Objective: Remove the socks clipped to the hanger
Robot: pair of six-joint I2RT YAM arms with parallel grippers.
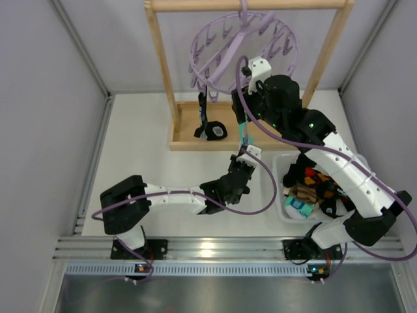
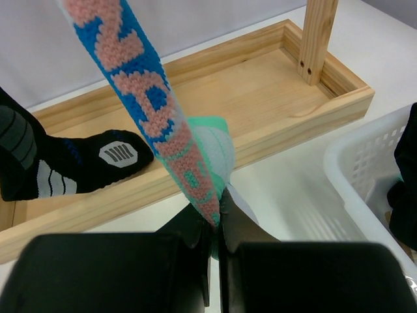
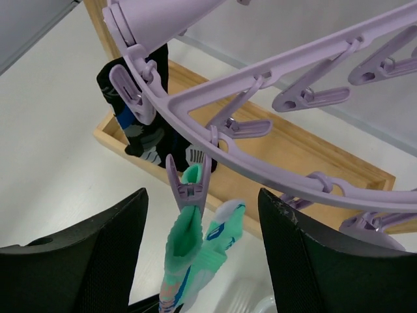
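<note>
The teal sock (image 3: 189, 254) is the one in play. It hangs from a clip (image 3: 189, 189) on the near rim of the purple hanger (image 1: 225, 59), above the front edge of the wooden rack (image 2: 260, 85). Its long axis runs pretty much straight up and down, leaning a little toward the arms at the bottom. The top end is bitten by the clip and the bottom end points down at the bench (image 1: 150, 150).

The left gripper (image 2: 215, 215) is pressed together on that bottom end, so the sock is pinned at both ends and looks pulled fairly straight.

The right gripper (image 3: 202, 202) is up at the rim, spread wide with one finger on each side of the clip. I can't see either finger touching it. So the clip sits dead centre between the fingers, and the sock drops away below them toward the left arm. My guess is the squeeze on the clip comes next, with the left arm ready to pull the sock down.

A black sock (image 3: 140, 124) hangs one clip over to the left, with its toe resting in the rack's tray. The white basket (image 1: 283, 189) with socks in it is beside the right arm.
</note>
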